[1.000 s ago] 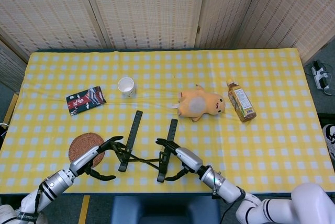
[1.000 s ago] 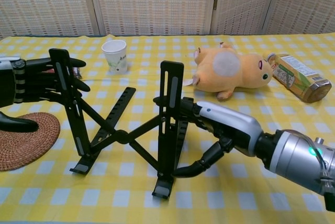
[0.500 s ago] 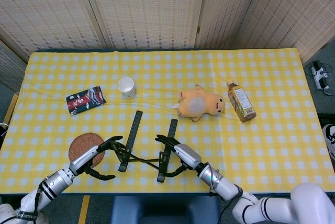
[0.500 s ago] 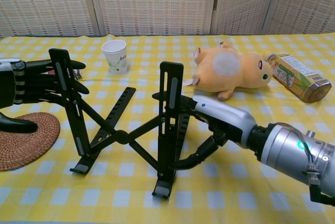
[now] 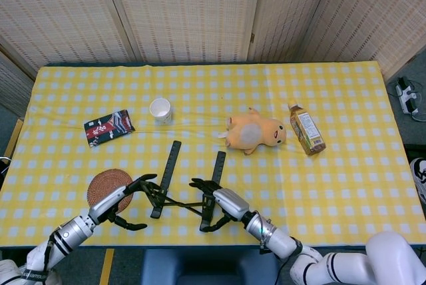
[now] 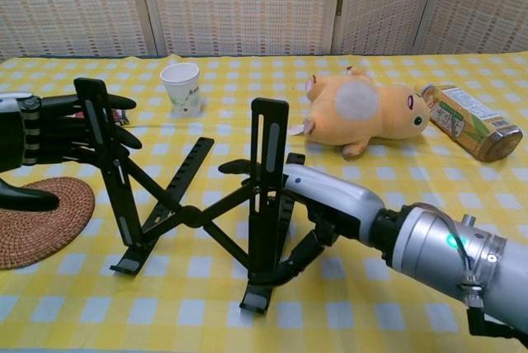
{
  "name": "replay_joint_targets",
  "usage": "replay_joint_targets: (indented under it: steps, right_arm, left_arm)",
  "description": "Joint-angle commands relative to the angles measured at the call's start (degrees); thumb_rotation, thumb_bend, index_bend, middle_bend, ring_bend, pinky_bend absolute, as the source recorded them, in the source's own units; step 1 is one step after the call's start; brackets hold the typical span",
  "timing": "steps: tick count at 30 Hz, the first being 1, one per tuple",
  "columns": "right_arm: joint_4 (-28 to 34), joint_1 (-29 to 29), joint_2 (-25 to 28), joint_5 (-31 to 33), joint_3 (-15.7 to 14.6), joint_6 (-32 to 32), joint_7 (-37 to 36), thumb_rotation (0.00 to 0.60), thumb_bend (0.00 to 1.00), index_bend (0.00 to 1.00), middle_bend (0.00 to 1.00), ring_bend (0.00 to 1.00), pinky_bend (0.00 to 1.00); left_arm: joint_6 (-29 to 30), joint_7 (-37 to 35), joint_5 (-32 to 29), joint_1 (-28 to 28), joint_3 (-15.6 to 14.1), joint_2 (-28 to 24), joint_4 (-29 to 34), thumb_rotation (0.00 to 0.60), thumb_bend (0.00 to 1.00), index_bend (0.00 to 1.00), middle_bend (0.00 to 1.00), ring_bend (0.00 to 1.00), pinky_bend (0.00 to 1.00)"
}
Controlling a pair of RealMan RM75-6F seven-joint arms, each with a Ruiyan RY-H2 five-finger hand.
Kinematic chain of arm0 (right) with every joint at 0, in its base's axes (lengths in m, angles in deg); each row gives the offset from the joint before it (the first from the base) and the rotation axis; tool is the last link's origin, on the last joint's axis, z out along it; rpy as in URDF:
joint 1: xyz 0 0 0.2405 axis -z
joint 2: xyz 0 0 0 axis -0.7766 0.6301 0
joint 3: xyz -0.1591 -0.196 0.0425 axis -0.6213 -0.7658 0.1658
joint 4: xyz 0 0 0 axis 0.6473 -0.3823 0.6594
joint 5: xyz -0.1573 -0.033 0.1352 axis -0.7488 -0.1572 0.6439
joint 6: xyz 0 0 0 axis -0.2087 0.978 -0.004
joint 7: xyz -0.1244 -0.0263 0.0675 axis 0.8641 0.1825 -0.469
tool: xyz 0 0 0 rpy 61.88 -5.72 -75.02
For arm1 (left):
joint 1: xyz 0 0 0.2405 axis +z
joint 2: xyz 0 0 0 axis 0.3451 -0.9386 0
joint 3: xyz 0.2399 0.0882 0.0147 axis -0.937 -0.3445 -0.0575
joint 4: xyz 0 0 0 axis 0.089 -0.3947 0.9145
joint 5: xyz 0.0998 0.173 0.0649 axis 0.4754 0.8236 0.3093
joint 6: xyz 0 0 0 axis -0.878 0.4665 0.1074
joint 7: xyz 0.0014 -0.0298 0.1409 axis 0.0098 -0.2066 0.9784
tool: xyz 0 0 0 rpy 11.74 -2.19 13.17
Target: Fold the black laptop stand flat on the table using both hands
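Partly hidden, right hand (image 6: 307, 204) grips stand (image 6: 198, 204), left hand (image 6: 37, 134) grips too, palm cropped.

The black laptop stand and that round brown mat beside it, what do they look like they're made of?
The black laptop stand looks like matte plastic or painted metal: flat slotted bars with a dull sheen; which one is unclear. The round brown mat looks like woven straw or rattan, judging by its ribbed concentric coils.

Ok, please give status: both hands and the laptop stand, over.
Left robot hand holds the left upright. Right robot hand wraps the right upright. Laptop stand open, not flat yet. Woven coaster lies close beside its left foot.
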Motion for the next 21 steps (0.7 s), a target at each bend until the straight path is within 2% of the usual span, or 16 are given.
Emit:
replay_joint_targets:
  steps: [1, 4, 13, 18, 21]
  right_arm:
    - [-3.1, 0.52, -2.57, 0.37, 1.57, 2.32, 5.13, 0.6, 0.22, 0.0, 0.0, 0.04, 0.0]
    - [-4.37, 0.32, -2.83, -0.14, 2.15, 3.18, 7.84, 0.6, 0.26, 0.0, 0.0, 0.05, 0.0]
    - [-5.91, -2.13, -1.42, -1.72, 3.3, 2.2, 9.56, 0.6, 0.26, 0.0, 0.0, 0.05, 0.0]
    - [-4.1, -2.55, 0.45, -1.75, 2.99, 1.44, 8.03, 0.6, 0.26, 0.0, 0.0, 0.05, 0.0]
    - [-0.93, -2.48, 2.79, -1.53, 2.26, 0.54, 5.13, 0.6, 0.26, 0.0, 0.0, 0.04, 0.0]
  left_arm:
    - [0.47, 0.1, 0.41, 0.2, -0.29, -0.23, 0.14, 0.6, 0.21, 0.09, 0.24, 0.18, 0.21]
    - [1.09, 0.2, 0.88, 0.45, -0.6, -0.38, 0.31, 0.6, 0.21, 0.1, 0.25, 0.19, 0.21]
    - [2.0, 0.49, 2.08, 0.7, -1.5, -0.83, 0.81, 0.6, 0.21, 0.11, 0.25, 0.19, 0.21]
    - [1.88, 0.5, 2.59, 0.43, -1.88, -0.93, 0.97, 0.6, 0.21, 0.11, 0.25, 0.19, 0.21]
    - [1.65, 1.19, 2.0, 0.37, -1.58, -0.67, 0.3, 0.6, 0.21, 0.11, 0.25, 0.19, 0.21]
